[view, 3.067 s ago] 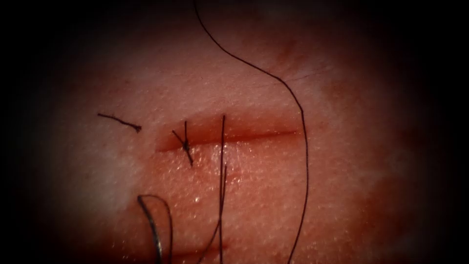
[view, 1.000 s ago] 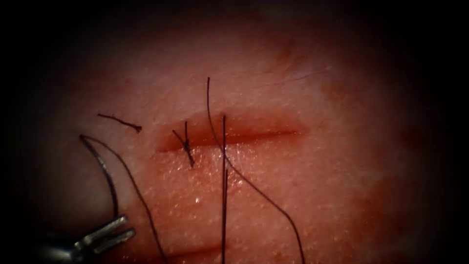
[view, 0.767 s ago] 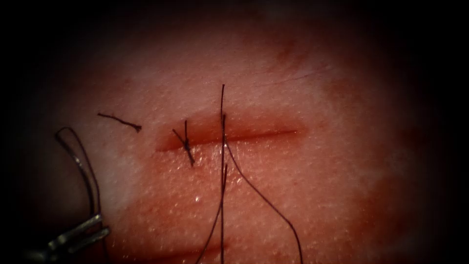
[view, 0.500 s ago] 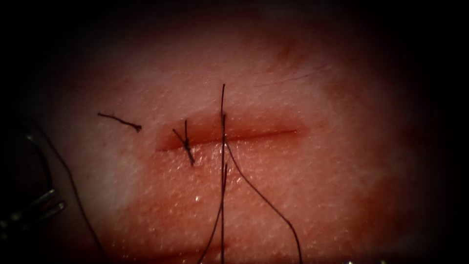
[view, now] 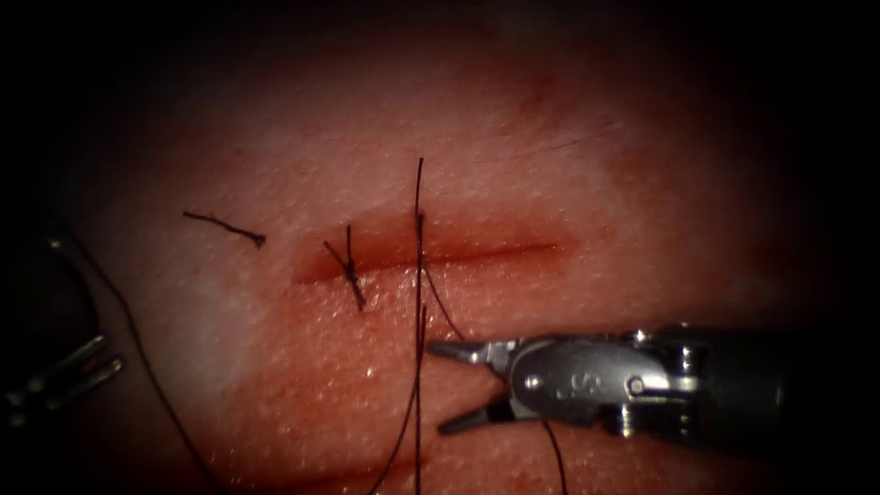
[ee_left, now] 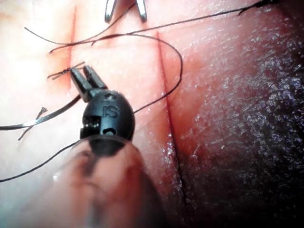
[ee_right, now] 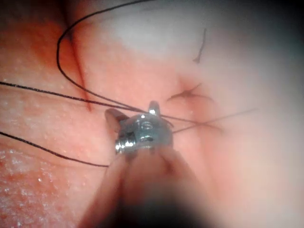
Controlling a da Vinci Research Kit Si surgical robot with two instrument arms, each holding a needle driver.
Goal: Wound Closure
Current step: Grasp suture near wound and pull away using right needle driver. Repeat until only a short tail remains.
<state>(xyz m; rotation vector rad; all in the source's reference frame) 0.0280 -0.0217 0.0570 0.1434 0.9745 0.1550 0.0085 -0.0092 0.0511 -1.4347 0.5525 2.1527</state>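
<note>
Right tool [view: 440, 385] is spread wide, empty, beside the thread [view: 419, 275] below the cut [view: 431, 258]. Needle [ee_left: 42, 118] is gripped by the left tool [view: 64, 376], clear of tissue. Thread could be snagged or overpulled.

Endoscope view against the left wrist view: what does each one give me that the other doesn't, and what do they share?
Endoscope view: the right tool with its whole head and shaft, jaws open, holding nothing, beside the thread that crosses the cut. Left wrist view: the left tool close up, shut on the needle, which is out of the tissue; where along its curve, I cannot tell. Both: the cut, the tied stitch, the loose cut end of thread, and the right tool's open jaws.
</note>
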